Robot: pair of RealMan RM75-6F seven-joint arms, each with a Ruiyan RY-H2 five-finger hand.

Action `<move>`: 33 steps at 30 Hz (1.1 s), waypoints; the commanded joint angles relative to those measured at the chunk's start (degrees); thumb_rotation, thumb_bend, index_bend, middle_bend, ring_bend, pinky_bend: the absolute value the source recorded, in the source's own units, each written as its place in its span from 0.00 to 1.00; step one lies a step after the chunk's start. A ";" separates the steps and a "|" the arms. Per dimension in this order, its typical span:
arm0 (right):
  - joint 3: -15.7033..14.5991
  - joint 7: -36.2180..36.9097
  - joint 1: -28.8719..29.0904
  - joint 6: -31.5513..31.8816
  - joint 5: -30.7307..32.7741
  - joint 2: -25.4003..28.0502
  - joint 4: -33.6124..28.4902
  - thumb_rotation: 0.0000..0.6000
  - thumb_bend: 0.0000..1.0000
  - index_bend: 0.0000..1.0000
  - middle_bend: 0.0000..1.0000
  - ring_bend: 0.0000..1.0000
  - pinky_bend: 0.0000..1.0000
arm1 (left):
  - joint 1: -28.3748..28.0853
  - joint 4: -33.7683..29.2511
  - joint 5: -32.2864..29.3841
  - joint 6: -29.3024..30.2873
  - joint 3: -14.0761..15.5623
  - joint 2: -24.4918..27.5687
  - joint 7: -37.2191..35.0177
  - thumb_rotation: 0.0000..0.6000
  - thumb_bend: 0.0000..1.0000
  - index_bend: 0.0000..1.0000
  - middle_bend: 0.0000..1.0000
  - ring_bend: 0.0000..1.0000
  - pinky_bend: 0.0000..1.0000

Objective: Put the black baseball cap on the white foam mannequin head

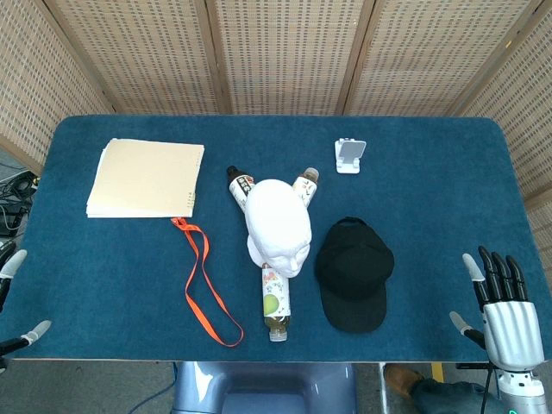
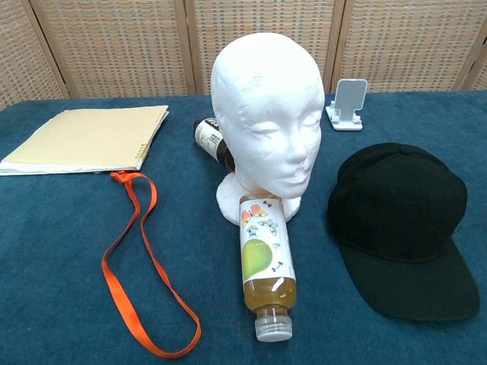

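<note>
Right hand at the near table edge, fingers spread, holding nothing; left hand barely in frame, fingertips apart, also empty (as far as shows). Risk: a juice bottle lies against the head's base, so lowering the cap could knock either over. Cap sits flat, brim nearward, between right hand and head, untouched.

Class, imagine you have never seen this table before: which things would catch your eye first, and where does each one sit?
The white foam mannequin head stands upright mid-table with bottles lying around its base. Just to its right lies the black baseball cap, brim toward the near edge. On the left, an orange lanyard loops brightly across the blue cloth below a tan notebook.
</note>
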 commanded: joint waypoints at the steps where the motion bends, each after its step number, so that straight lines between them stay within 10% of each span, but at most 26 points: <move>1: -0.09 -0.11 -0.04 -0.13 -0.09 0.03 -0.11 1.00 0.00 0.00 0.00 0.00 0.00 | -0.02 0.04 0.00 -0.08 0.02 0.06 -0.07 1.00 0.00 0.00 0.00 0.00 0.00; 7: -0.56 -0.47 0.06 -1.11 -0.28 0.20 -0.34 1.00 0.00 0.00 0.02 0.01 0.00 | -0.08 0.09 -0.16 -0.29 0.05 0.20 -0.37 1.00 0.00 0.00 0.00 0.00 0.00; 9: -0.77 -0.91 0.66 -2.04 -1.04 0.25 -0.16 1.00 0.00 0.00 0.25 0.29 0.05 | -0.06 0.15 -0.42 -0.30 0.00 0.25 -0.48 1.00 0.00 0.00 0.00 0.00 0.00; 12: -1.31 -3.79 2.41 -4.10 -4.12 -0.17 1.78 1.00 0.00 0.00 0.64 0.77 0.59 | -0.14 0.12 -1.07 -0.48 -0.22 0.20 -0.47 1.00 0.00 0.00 0.00 0.00 0.00; 16: -3.46 -7.27 4.98 -8.72 -8.72 -0.80 3.47 1.00 0.00 0.00 0.83 0.94 0.98 | -0.43 -0.18 -1.61 -0.97 -0.50 0.07 0.07 1.00 0.00 0.00 0.00 0.00 0.00; 33: -9.14 -19.92 10.44 -24.11 -17.48 -9.94 8.87 1.00 0.00 0.00 0.89 1.00 1.00 | -0.96 -0.58 -3.06 -2.64 -0.67 -0.37 1.45 1.00 0.00 0.00 0.00 0.00 0.00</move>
